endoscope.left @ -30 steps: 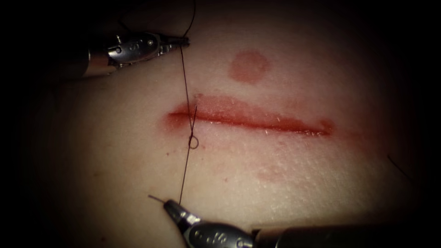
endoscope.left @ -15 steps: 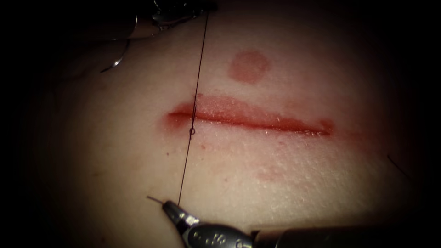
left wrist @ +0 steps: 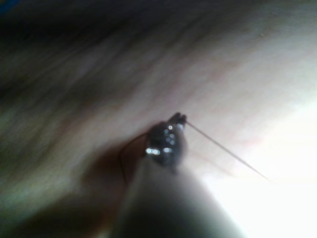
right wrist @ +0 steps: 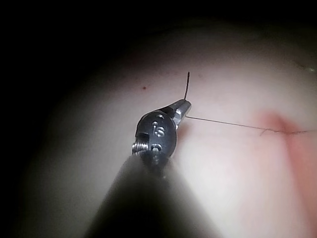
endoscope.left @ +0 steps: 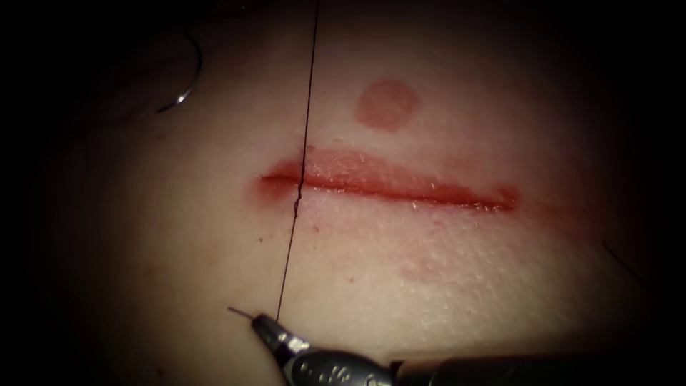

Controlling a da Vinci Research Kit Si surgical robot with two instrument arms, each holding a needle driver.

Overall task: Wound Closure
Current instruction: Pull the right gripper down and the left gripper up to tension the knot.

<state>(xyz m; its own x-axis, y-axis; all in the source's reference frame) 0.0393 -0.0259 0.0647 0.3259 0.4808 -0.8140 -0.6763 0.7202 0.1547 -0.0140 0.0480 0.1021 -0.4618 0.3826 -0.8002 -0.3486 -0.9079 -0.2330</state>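
The tissue [endoscope.left: 443, 286] has a red cut [endoscope.left: 400, 189] running across it. A dark thread [endoscope.left: 307, 107] stretches taut over the cut's left end, with a small knot [endoscope.left: 298, 205] drawn down at the cut's near lip. My right tool [endoscope.left: 259, 323] is below the cut, shut on the thread's lower end with a short tail [endoscope.left: 240, 312] sticking out. In the left wrist view my left tool [left wrist: 178, 118] is shut on the thread [left wrist: 228, 153]. The curved needle [endoscope.left: 187, 91] lies free on the tissue at the upper left, held by neither tool.
A round reddish mark [endoscope.left: 386, 104] sits above the cut's middle. A thin stray thread end [endoscope.left: 619, 261] lies at the far right. The right wrist view shows my right tool [right wrist: 185, 106] with the thread [right wrist: 228, 123] running to the cut.
My left tool has pulled its thread end upward and away past the top of the endoscope view. The small loop below the cut has shrunk into a tight knot. My right tool has stayed put.
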